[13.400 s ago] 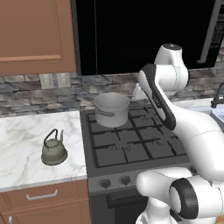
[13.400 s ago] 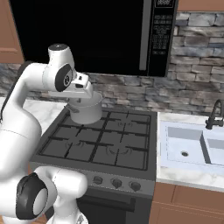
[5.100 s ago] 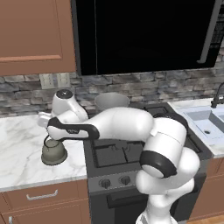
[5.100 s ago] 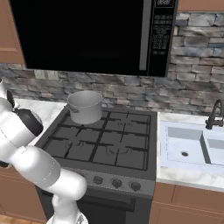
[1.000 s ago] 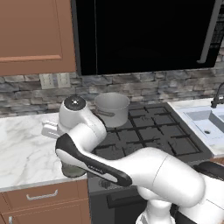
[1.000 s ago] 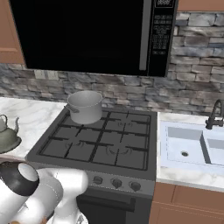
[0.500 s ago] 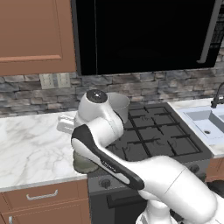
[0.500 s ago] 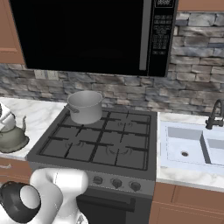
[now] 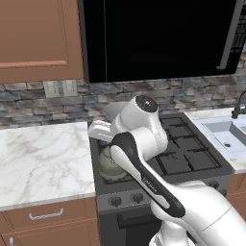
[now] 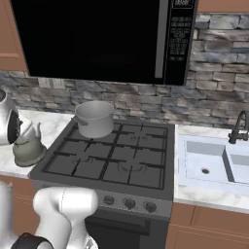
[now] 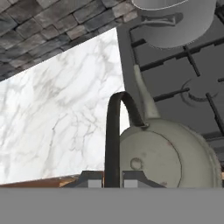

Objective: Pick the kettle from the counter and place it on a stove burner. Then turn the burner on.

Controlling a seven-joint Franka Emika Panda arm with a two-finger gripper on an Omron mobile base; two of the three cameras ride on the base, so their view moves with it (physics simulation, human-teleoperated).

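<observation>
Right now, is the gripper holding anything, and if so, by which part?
Yes. The gripper is shut on the kettle, gripping it by the thin black arched handle that rises above its lid.

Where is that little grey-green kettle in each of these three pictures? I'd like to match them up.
Left base view: the kettle sits low and left of centre, at the stove's front left, partly behind the arm.
Right base view: the kettle is at the far left edge, beside the stove's left side.
Hand view: the kettle is at lower right, its black handle between the fingertips.
Shared landmark: the steel pot at the stove's back left.
</observation>
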